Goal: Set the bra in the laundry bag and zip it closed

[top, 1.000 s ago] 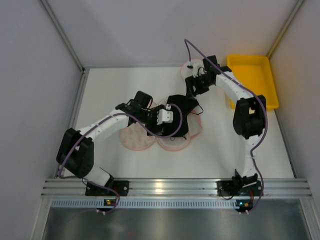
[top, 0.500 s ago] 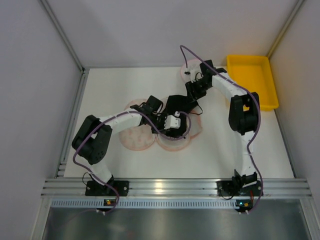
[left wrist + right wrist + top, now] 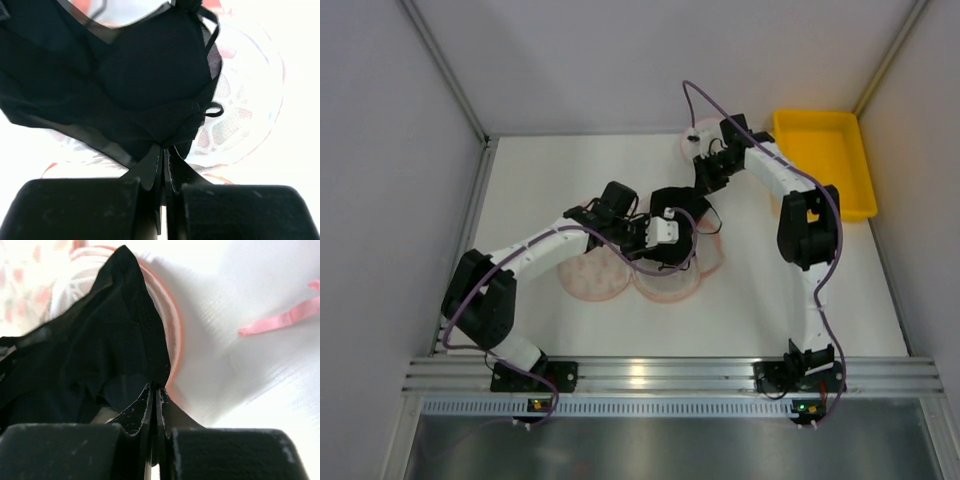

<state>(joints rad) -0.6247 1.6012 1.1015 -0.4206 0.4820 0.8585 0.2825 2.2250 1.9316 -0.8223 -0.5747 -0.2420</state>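
Note:
The black bra (image 3: 682, 207) lies bunched over the right half of the cream, pink-speckled laundry bag (image 3: 592, 277), which is spread open in the middle of the table. My left gripper (image 3: 164, 149) is shut on the bra's (image 3: 150, 70) near edge, with the bag's mesh (image 3: 245, 115) showing beyond it. From the far side, my right gripper (image 3: 156, 389) is shut on another edge of the bra (image 3: 110, 340), just beside the bag's pink rim (image 3: 176, 327). In the top view the two grippers sit at opposite ends of the garment, left (image 3: 672, 245) and right (image 3: 704, 186).
A yellow bin (image 3: 825, 150) stands at the back right. A small round white mesh disc (image 3: 703, 133) with a pink rim lies behind the right wrist, and a pink ribbon (image 3: 285, 317) trails on the table beside it. Grey walls close in both sides.
Both grippers have closed from open onto the bra's fabric. The left arm dipped onto the garment and has drawn back slightly; the right wrist has barely moved.

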